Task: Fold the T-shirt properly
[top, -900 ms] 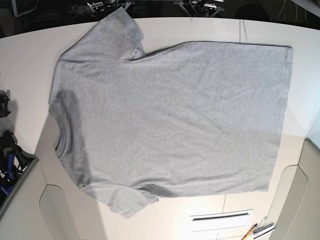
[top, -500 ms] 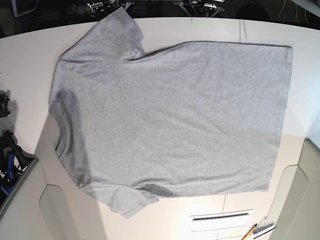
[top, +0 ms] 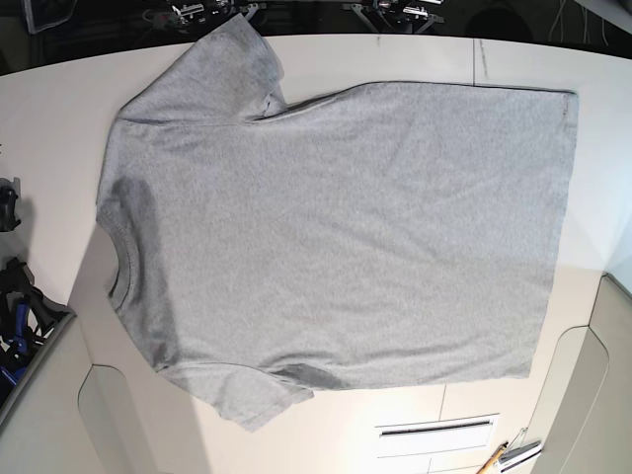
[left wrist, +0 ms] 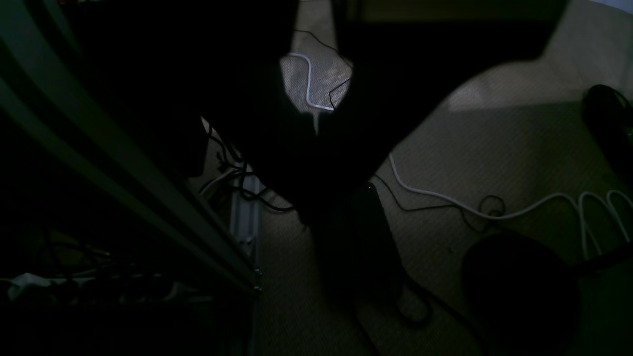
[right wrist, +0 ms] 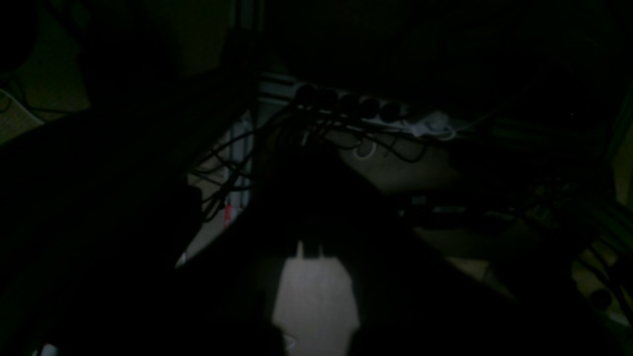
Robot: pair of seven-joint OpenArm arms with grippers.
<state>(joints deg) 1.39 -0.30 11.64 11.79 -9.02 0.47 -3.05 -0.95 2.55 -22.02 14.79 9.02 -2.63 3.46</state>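
left gripper: black silhouette only, two broad fingers tapering to a narrow tip, underexposed, no screws or markings readable
right gripper: same black tapered shape, small square notch in the inner edge, surface detail lost in the dark
arm links, cables: partly visible at the top edge of the base view, and in both wrist views, respectively

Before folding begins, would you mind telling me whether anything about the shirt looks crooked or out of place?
Mostly fine: the heather-grey short-sleeved cotton T-shirt lies flat, plain side up, on the white table. One oddity: its far sleeve reaches the table's back edge, with a small pucker at that armpit.
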